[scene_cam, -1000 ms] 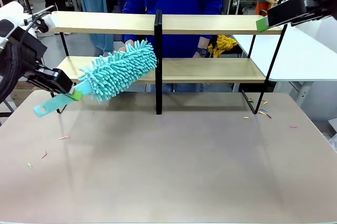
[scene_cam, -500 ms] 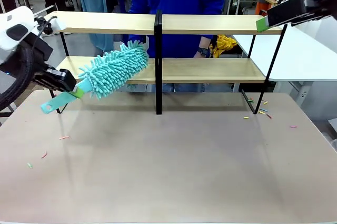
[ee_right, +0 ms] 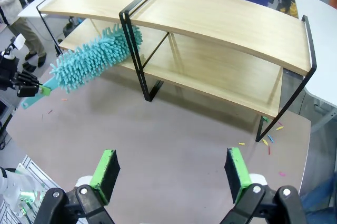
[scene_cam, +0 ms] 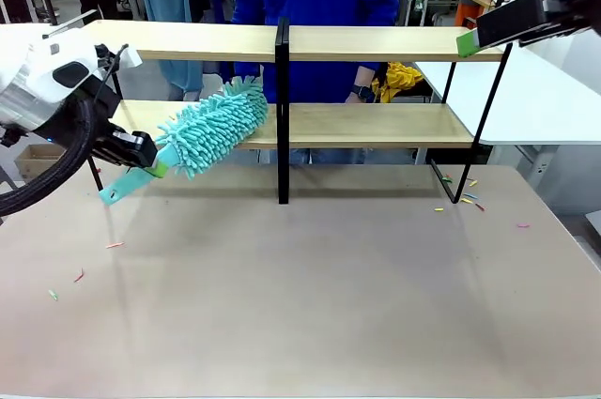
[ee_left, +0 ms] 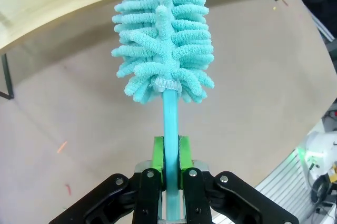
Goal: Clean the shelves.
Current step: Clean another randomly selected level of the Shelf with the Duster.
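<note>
Here, a duster reaches into the shelves from the left gripper.
The left gripper [scene_cam: 160, 167] is clamped on the teal duster's [scene_cam: 212, 126] handle, its fluffy head angling up ahead of the fingers onto the lower board of the shelves [scene_cam: 376, 123], just left of the black post. The right gripper [ee_right: 171, 174] hangs high above the table [scene_cam: 310, 296] with fingers wide apart, the shelves ahead and below it.

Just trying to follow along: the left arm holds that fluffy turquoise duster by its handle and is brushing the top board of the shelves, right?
Not quite. The left gripper does clamp the turquoise duster by its handle, but the fluffy head lies on the lower board of the shelves, left of the central black post, not the top one. The front view shows it.
</note>
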Tool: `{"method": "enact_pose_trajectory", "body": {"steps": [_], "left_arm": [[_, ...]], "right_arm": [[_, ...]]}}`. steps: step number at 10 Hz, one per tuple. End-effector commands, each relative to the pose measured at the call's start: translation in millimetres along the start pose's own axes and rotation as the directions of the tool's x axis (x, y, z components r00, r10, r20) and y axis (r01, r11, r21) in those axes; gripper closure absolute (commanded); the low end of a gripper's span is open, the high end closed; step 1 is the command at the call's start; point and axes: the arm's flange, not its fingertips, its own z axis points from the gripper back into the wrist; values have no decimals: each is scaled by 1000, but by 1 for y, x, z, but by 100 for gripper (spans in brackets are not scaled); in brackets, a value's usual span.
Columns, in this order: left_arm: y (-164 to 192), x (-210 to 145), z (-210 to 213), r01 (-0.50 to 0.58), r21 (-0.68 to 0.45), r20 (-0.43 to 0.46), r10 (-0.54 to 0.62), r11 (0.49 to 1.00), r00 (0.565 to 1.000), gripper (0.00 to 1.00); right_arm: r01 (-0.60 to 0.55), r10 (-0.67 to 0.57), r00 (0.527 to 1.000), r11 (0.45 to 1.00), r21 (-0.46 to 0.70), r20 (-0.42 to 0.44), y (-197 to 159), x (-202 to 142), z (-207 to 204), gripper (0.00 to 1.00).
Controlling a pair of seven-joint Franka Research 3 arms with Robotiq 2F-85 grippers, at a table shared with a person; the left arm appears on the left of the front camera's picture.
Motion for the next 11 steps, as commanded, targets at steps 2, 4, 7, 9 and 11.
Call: {"method": "enact_pose_trajectory", "body": {"steps": [2, 4, 7, 9, 11], "left_arm": [[5, -18, -11, -31, 26, 27, 31, 999, 999, 87], [11, -12, -21, -80, 99, -30, 84, 992, 996, 87], [36, -5, -3, -277, 265, 41, 276, 923, 960, 87], [60, -8, 17, -412, 391, 57, 426, 823, 903, 87], [74, -15, 30, -490, 541, 78, 539, 684, 839, 87]], "right_arm": [[11, -11, 1000, 1000, -7, 3, 1, 0, 0, 0], [11, -11, 1000, 1000, -7, 3, 1, 0, 0, 0], [11, -11, 1000, 1000, -7, 3, 1, 0, 0, 0], [11, -11, 1000, 1000, -7, 3, 1, 0, 0, 0], [11, -11, 1000, 1000, -7, 3, 1, 0, 0, 0]]}}
